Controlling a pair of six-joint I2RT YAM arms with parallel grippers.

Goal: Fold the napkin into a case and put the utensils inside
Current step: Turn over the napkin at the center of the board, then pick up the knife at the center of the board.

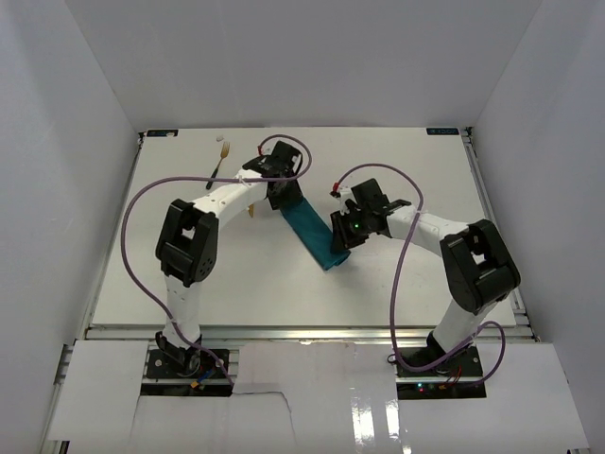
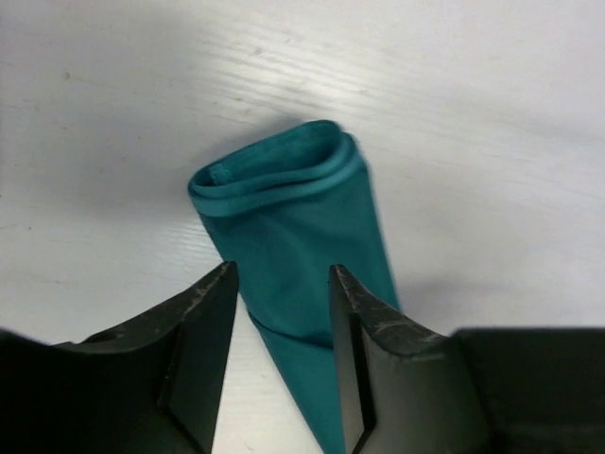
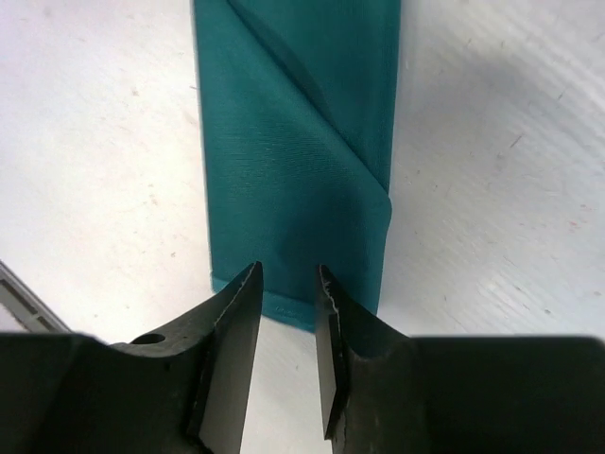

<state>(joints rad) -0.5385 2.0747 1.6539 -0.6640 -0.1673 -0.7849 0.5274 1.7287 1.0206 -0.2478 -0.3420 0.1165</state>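
Napkin: the teal soft-cloth napkin (image 1: 310, 227), folded to a long narrow strip, lies slantwise mid-table on the white table (image 1: 425, 284), its long axis running from far-left to near-right.
Left gripper: the left gripper (image 1: 282, 194) sits over the strip's far end. In its wrist view (image 2: 281, 274) the jaws stand well apart, astride the cloth (image 2: 293, 227), whose rounded layered end lies just beyond. I can't see any pinch.
Right gripper: the right gripper (image 1: 340, 236) is at the near end. Up close (image 3: 288, 274) its jaws are parted only slightly, bare table showing between them, and the hem (image 3: 293, 161) is just ahead.
Utensils: the dark-handled fork with pale gold head (image 1: 220, 161) lies far-left. A yellowish knife blade (image 1: 251, 212) peeks from under the left arm.
Key relation: each arm has one end of the strip, and the left is nearer the utensils.
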